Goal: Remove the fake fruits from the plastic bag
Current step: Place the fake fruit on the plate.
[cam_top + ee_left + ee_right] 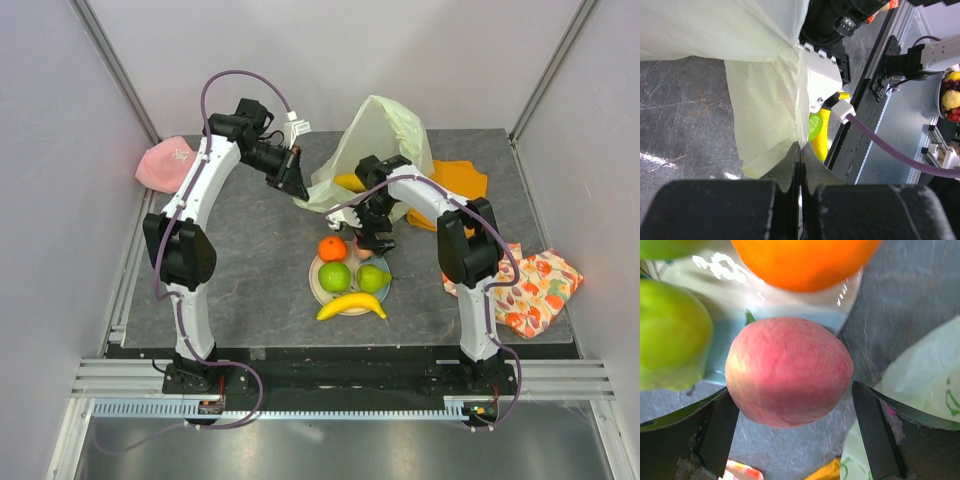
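Scanning from the left, I find a soft pink cap (pixel 165 163) lying against the wall at the edge of the grey stone-patterned tabletop (pixel 240 270). Next is the left gripper (pixel 295 180), its jaws pressed together on a fold at the edge of the thin, crinkly, translucent pale yellow-green plastic bag (pixel 385 135). The left wrist view shows the film pinched between the two black fingers (pixel 785 170). The bag stands puffed up at the back of the table. Something yellow shows low at its front, possibly a fruit, though I cannot make it out.

In front of the bag sits a round cream-and-blue plate (pixel 315 290). It carries a glossy orange (pixel 332 248), a green apple (pixel 334 276), a green pear (pixel 372 277) and a yellow banana (pixel 351 307) along the near rim. The right gripper (pixel 377 238) hangs over the plate's far edge, jaws open around a round pink peach (pixel 789 371), one finger to each side. The peach is just beside the orange, over the plate's rim.

Right of the bag, an orange cloth (pixel 465 180) lies partly tucked beneath it. Farther right, beside the right arm, lies a crumpled fruit-print cloth (pixel 535 290).
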Controlling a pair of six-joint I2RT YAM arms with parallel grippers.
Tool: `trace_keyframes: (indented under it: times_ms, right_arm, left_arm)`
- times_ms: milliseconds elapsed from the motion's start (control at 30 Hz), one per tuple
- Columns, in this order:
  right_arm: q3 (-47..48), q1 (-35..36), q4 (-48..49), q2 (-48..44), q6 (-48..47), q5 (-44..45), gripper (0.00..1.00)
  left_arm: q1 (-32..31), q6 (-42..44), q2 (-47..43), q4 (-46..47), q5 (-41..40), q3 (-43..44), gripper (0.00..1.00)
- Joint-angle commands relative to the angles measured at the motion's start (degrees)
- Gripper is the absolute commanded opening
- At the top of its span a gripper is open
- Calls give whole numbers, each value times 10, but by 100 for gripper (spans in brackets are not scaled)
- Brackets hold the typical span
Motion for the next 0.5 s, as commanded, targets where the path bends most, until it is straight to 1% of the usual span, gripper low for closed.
trace_keyframes:
  times_ms: [0,67,200,333,433,467]
  right_arm:
    - [17,-15,-17,-37,-26,21,98]
    - [8,-27,-28,-56,-41,36,98]
    - [-13,-40,-42,-85,-45,37,98]
    - [-20,-36,-43,-89,-9,7,98]
    - [-2,-33,-40,-89,29,-8,98]
    - [1,-32,-32,-93,43,-8,94]
  left_arm:
    - [1,-9,7,9,21,26,1]
    - [1,-9,9,9,28,28,2]
    - [1,-9,16,9,36,35,1]
    - [1,-12,25,9,45,48,2]
    - [0,-12,25,9,44,53,2]
    - [0,-12,24,10,44,53,2]
